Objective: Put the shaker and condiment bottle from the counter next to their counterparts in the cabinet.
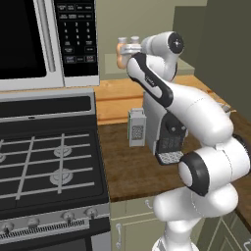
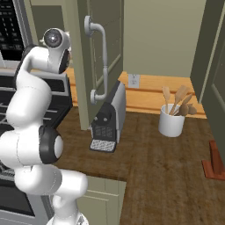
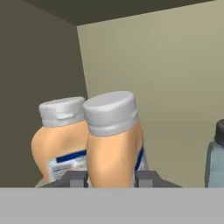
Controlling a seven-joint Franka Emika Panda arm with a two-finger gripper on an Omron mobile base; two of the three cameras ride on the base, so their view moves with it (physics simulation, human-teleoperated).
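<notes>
Gripper point(image 3: 112, 178) fingers are pinched on an orange bottle point(image 3: 113, 144); a twin bottle point(image 3: 63, 140) is seen left in the hand view.

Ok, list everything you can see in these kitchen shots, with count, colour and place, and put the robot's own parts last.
condiment bottle: two, orange with pale caps, side by side in the cabinet; the nearer one between the fingertips
shaker: one, pale blue with dark cap, at the right edge of the hand view
cabinet: one, olive-green, beige inside
microwave: one, white, above the stove
stove: one, black, left of the counter
counter: one, brown wood
box grater: one, grey, on the counter
coffee machine: one, silver and black, on the counter
utensil crock: one, white, holding wooden spoons
gripper: one, dark tips, shut on the nearer bottle
arm: one, white
</notes>
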